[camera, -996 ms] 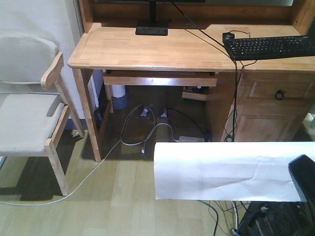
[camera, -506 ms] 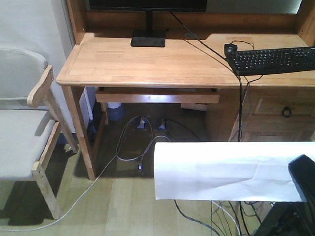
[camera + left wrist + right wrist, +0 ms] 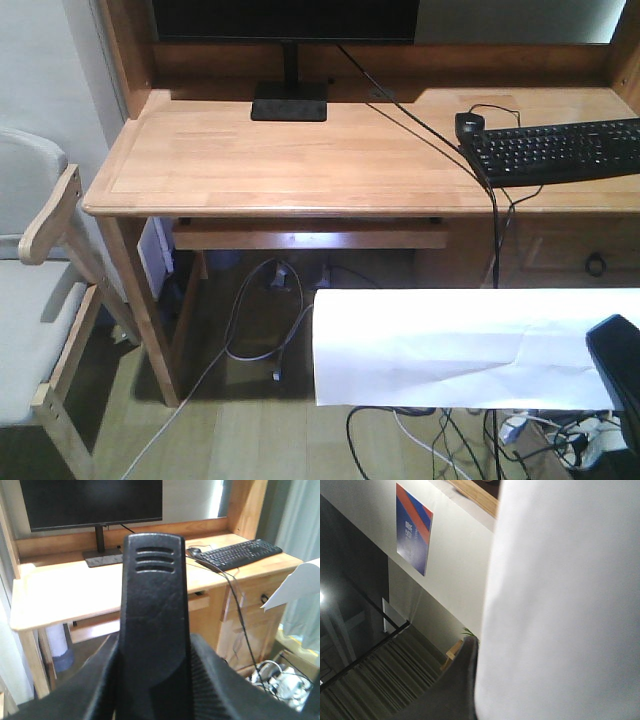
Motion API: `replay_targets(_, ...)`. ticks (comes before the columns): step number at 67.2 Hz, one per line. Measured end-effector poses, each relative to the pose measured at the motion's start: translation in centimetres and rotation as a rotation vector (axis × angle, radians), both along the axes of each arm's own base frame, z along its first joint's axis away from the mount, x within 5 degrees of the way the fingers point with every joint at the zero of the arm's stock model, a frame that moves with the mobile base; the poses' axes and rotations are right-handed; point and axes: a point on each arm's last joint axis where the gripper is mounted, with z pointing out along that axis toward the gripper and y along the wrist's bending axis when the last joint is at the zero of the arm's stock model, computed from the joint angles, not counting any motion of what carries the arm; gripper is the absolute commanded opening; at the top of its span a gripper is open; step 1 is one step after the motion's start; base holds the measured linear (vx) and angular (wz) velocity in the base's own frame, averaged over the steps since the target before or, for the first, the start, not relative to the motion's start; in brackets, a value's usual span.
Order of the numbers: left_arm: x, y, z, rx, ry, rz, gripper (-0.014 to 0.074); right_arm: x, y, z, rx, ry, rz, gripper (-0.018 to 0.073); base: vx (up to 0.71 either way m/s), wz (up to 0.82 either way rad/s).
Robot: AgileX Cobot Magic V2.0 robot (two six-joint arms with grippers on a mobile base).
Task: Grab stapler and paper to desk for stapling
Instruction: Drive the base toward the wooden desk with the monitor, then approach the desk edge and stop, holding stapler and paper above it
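Monitor (image 3: 285,20), keyboard (image 3: 560,150), mouse (image 3: 470,125), chair (image 3: 30,330), floor cables (image 3: 255,330).

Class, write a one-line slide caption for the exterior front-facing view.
White paper hangs before a wooden desk bearing a keyboard, mouse and monitor stand.

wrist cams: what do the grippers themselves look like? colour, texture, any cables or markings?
Left gripper: matte black fingers with finely ribbed inner faces, flanking the small black slotted stapler. Right gripper: only one smooth dark grey finger, tapering to a tip, shows; the rest is behind the plain white paper sheet. No cables or markings show on either.
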Motion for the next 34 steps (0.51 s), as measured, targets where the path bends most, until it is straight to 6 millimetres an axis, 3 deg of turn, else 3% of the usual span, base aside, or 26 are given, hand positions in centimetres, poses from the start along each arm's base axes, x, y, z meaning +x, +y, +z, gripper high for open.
replay_targets(34,0.00,0.00,0.00,0.000,0.000,0.000,-0.0007,0.00,0.00,0.00,0.000,0.000,0.000,-0.0006,0.22,0.02)
